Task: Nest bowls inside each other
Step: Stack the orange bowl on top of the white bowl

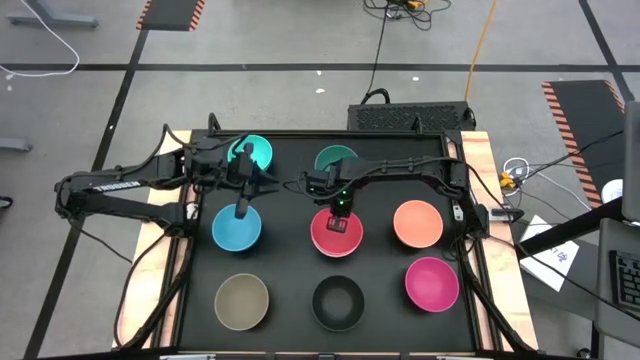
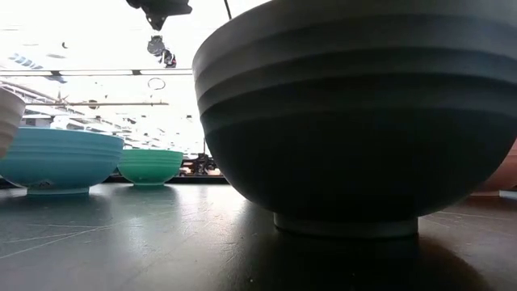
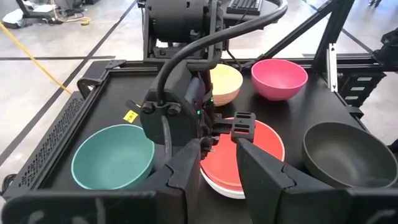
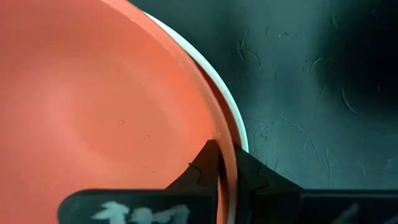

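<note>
Eight bowls show in a grid on the black tray: turquoise, dark green, blue, red-pink, orange, tan, black and magenta. The red-pink bowl sits nested in the white bowl, whose rim alone shows beneath it. My right gripper is shut on the red-pink bowl's far rim. My left gripper hovers open over the blue bowl, touching nothing; its fingers stand apart in its wrist view. My right gripper pinches the red-pink bowl's rim at its far side, one finger inside the bowl and one outside. The fingers come from above, pointing down. The bowl sits upright, resting inside the white bowl.
The tray's raised edge runs round the bowls. Bare tray surface lies between the rows. My two arms are close together over the tray's far half. Cables and a dark box lie beyond the far edge.
</note>
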Motion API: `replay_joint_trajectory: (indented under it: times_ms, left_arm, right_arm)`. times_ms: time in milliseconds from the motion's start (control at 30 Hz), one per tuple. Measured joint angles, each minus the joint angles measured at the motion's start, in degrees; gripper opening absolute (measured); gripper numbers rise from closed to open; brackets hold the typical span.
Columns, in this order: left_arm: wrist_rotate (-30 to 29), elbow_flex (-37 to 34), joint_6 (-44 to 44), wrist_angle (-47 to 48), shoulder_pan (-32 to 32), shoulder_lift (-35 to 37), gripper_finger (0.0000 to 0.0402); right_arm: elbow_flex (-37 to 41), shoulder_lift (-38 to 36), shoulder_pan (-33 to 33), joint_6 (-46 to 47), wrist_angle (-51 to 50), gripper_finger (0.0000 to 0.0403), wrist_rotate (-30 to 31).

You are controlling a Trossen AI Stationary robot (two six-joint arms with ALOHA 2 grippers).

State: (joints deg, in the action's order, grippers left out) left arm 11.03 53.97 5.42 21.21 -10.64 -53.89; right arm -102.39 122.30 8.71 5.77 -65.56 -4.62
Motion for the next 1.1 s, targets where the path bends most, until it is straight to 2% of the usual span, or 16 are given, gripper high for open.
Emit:
replay_joint_trajectory:
  times_ms: [200, 667, 833, 1100]
  left_arm:
    - [0.0, 0.0, -0.1, 0.0, 0.8, 0.0, 0.0108]
    - [0.0, 0.0, -0.2, 0.6, 1.1, 0.0, 0.0108]
    - [0.0, 0.0, -0.6, 0.8, 1.1, 0.0, 0.0108]
    - [0.0, 0.0, -0.8, 1.3, 1.1, 0.0, 0.0108]
  right_arm:
    - [0.0, 0.0, 0.0, 0.0, 0.6, 0.0009, 0.0]
    - [0.1, 0.3, -0.5, 0.6, 1.6, 0.0127, -1.9]
    - [0.2, -0.3, -0.8, 0.8, 2.3, 0.0155, -2.3]
    - [0.3, -2.8, -3.3, 1.9, 5.0, 0.0185, 1.1]
